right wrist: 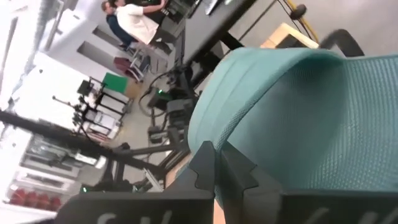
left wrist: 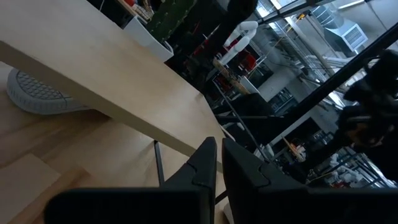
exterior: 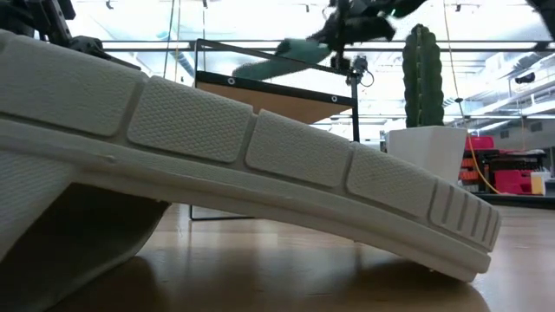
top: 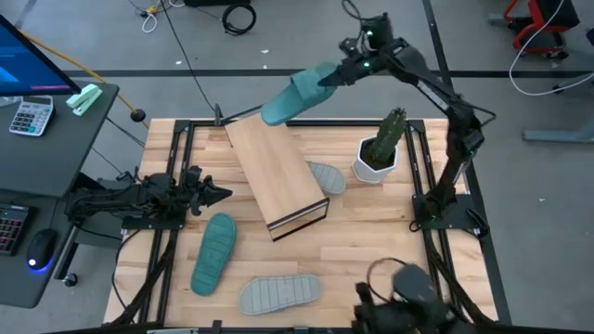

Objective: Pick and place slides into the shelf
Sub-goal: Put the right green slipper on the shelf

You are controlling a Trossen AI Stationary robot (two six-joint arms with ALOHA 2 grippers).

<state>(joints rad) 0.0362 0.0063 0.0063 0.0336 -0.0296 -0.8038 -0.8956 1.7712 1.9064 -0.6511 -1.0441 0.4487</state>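
Grey slide [exterior: 243,165] fills low view; right gripper [top: 336,76] clenched on teal slide [top: 295,96], long axis running toward shelf [top: 276,173] just below-left; left gripper [top: 219,194] clenched empty, beside shelf

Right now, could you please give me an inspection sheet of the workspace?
Surface: slatted wooden tabletop, no spills seen.
Job's things: shelf lies tilted across the middle; one teal slide held in the air above its far end; second teal slide and a grey slide lie sole up near the front; another grey slide beside the shelf.
Clutter: potted cactus.
Grippers: right gripper shut on the teal slide; left gripper shut, empty, at the left edge.
Cables: loose cables on the floor behind.
Surroundings: desk with calculator; people far off in the right wrist view.
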